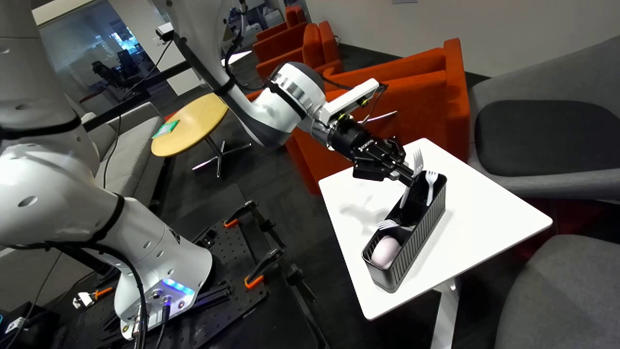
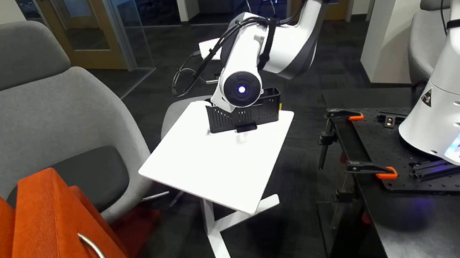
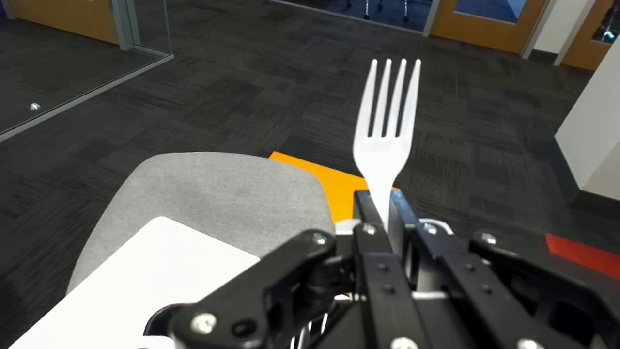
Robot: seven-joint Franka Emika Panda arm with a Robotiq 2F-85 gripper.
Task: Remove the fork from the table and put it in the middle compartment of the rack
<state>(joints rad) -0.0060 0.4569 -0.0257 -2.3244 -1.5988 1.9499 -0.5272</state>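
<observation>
Nearly home: fork (image 1: 417,168) held upright at the rack (image 1: 422,232), release not yet done

Placing appears to be the step in hand. The gripper (image 3: 381,206) is closed on the white fork, pinching it just below the head, so the tines rise above the fingertips and the handle runs down beneath them. In an exterior view the handle's lower end shows against the rack's dark interior, and it seems to lie within the opening near what looks to be the middle compartment (image 1: 412,212); whether it touches the bottom cannot be told. The table (image 1: 489,218) lies below the gripper, with the rack on it.

Next, the move calls for checking that the handle is inside the middle compartment, lowering it if any height is left, then parting the fingers and backing away along the gripper's own line. A second fork (image 1: 431,179) leans just beyond the fingertips and could be snagged. Farther from the gripper, toward the rack's other end, lie a third fork (image 1: 389,224) and a pinkish rounded object (image 1: 386,252).

As for pose, the arm (image 1: 276,114) reaches over the table and bends at the wrist, so the gripper slants outward and down rather than pointing straight down. In an exterior view the wrist joint (image 2: 242,90) hides both gripper and fork.
</observation>
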